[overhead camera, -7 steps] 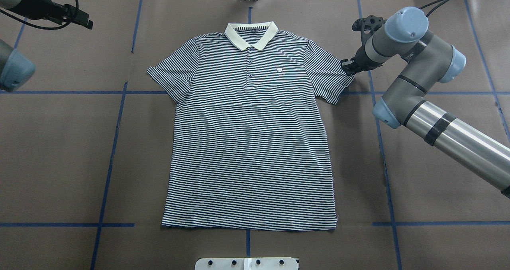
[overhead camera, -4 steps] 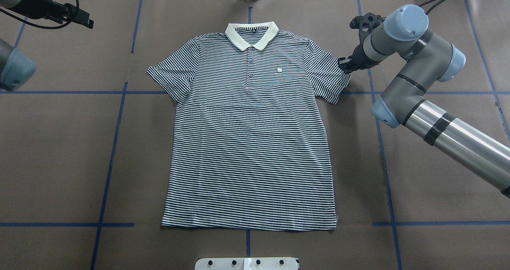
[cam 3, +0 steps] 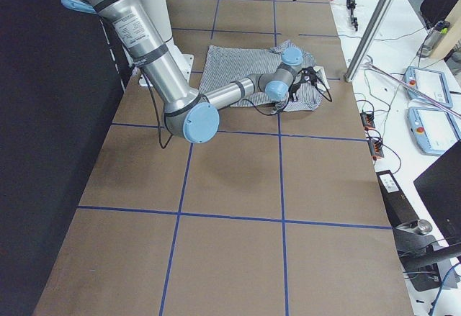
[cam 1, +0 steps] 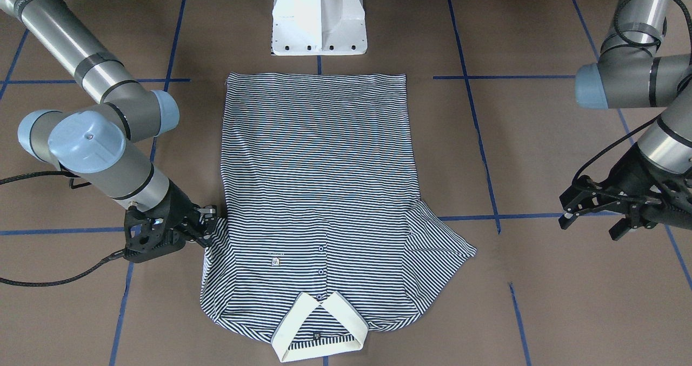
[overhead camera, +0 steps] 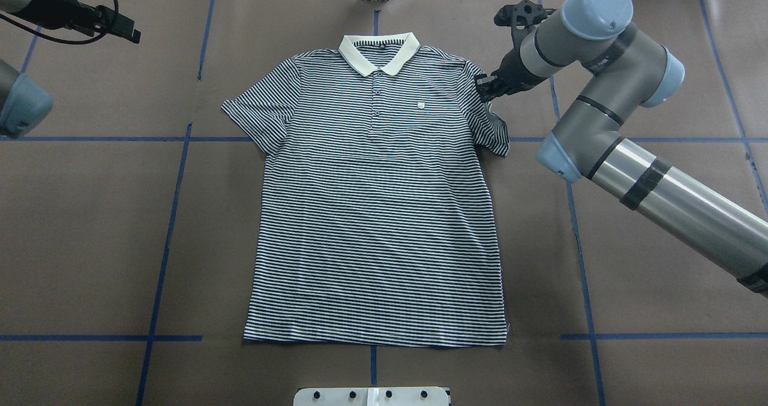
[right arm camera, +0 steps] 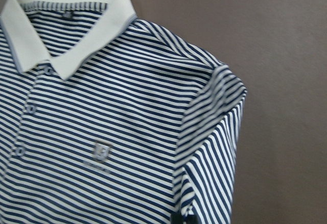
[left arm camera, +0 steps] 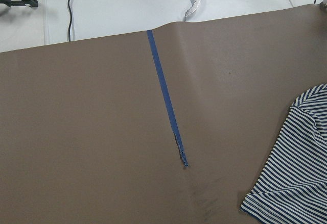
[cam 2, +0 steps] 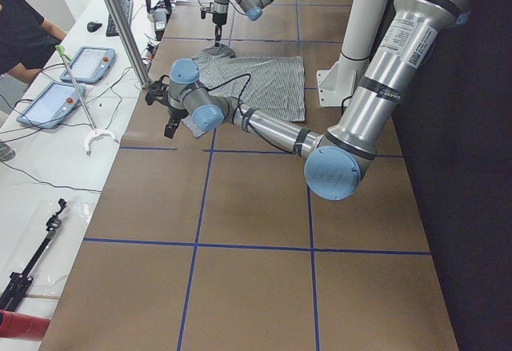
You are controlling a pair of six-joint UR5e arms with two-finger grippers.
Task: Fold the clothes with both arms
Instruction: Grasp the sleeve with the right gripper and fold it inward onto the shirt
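Note:
The striped polo shirt (overhead camera: 375,214) lies flat and face up on the brown table, its cream collar (overhead camera: 378,52) at the far side. My right gripper (overhead camera: 485,87) is shut on the edge of the shirt's right-hand sleeve (overhead camera: 492,124), which is drawn in and bunched against the shoulder. In the front-facing view the right gripper (cam 1: 208,226) sits at that sleeve's edge. The right wrist view shows the collar, the chest logo (right arm camera: 100,149) and the raised sleeve (right arm camera: 214,132). My left gripper (cam 1: 592,212) hangs open well off the shirt's other sleeve (overhead camera: 255,115), holding nothing.
The white pedestal base (cam 1: 319,17) stands just beyond the shirt's hem. Blue tape lines (overhead camera: 174,202) cross the brown table cover. A white bench with tablets (cam 2: 84,63) and cables runs along the far edge.
My right gripper has moved inward and toward the collar, dragging the sleeve edge with it, so the sleeve now bunches at the shoulder. The left arm has not moved.

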